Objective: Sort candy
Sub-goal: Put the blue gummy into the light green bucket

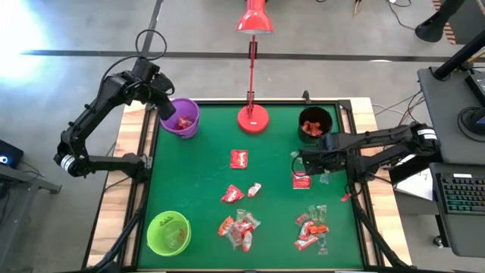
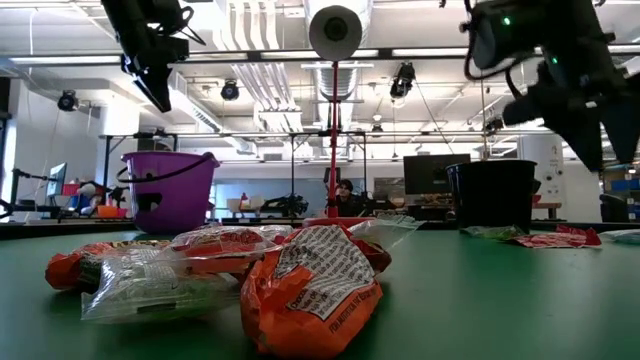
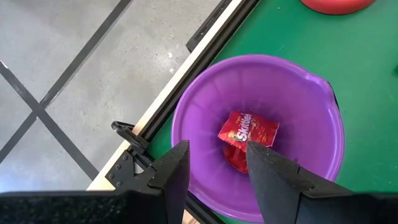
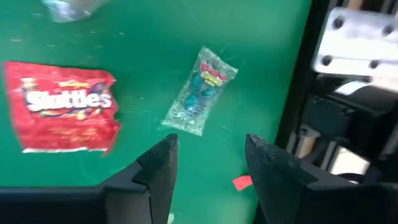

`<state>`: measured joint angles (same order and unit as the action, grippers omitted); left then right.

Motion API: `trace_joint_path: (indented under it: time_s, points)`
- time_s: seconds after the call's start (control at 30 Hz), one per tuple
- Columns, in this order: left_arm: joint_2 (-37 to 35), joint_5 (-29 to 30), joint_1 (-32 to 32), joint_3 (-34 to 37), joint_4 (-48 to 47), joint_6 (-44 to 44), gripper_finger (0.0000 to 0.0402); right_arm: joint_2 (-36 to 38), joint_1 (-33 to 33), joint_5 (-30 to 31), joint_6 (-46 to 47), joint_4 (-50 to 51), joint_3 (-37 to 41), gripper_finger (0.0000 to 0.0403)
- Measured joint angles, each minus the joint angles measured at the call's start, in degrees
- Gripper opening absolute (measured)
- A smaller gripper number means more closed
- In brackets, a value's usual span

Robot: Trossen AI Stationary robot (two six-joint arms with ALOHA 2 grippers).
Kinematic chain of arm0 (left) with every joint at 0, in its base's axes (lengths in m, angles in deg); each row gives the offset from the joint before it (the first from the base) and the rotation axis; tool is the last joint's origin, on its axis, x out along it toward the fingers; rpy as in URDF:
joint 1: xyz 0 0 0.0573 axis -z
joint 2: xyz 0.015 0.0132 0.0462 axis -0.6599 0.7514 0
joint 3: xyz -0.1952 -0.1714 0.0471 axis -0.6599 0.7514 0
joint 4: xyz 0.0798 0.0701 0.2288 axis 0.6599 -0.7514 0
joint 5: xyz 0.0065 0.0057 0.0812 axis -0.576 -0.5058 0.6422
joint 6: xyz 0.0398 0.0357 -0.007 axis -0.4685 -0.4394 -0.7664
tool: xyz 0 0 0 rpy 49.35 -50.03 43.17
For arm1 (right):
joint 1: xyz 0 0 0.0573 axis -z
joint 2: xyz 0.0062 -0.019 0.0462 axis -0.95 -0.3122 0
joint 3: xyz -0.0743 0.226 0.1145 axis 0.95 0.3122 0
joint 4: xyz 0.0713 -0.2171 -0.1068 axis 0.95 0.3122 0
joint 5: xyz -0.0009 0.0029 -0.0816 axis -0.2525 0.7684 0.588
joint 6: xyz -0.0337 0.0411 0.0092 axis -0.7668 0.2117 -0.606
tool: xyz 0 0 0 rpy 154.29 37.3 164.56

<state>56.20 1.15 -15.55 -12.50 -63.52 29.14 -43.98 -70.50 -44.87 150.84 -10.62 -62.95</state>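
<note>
Red and clear wrappers are strewn across the green table (image 1: 197, 182), and that is where most of the candy (image 1: 239, 227) is found: a heap near the front edge, a second cluster (image 1: 312, 226) to its right, and single packets scattered through the middle. Directly under the right gripper (image 4: 208, 163) two pieces are seen, a red Skittles packet (image 4: 62, 106) and a clear blue-tinted packet (image 4: 200, 91) just beside it. Neither is touched; the right jaws are spread apart with nothing between them, hovering above the cloth close to the table's right edge.

Some candy is already sorted. A red Skittles packet (image 3: 247, 132) lies at the bottom of the purple cup (image 3: 311, 106), orange pieces show in the black cup (image 1: 314, 123), and something clear sits in the lime-green cup (image 1: 168, 232). The left gripper (image 3: 214, 158) is poised above the purple cup, jaws partly open and empty.

Risks from here: the two packets under the right gripper lie close together, so a descent aimed between them could pinch both, or nudge the clear one toward the table rim. Thin, slick wrappers lying flat could also slide out from closing fingers. The red lamp (image 1: 253, 115) stands between the rear cups, and a careless sweep could clip it.
</note>
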Motion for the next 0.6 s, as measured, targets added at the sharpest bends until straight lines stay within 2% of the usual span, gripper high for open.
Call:
trace_joint_path:
  time_s: [0.23, 0.6]
  points:
    - [0.0, 0.0, 0.0, 0.0, 0.0, 0.0, 0.0141, 0.0, -1.3, -0.2, 4.0, -8.6, 6.1, 0.0181]
    - [0.0, 0.0, 0.0, 0.0, 0.0, 0.1, 0.0141, 0.0, -1.3, 0.4, 7.0, -13.7, 11.5, 0.0178]
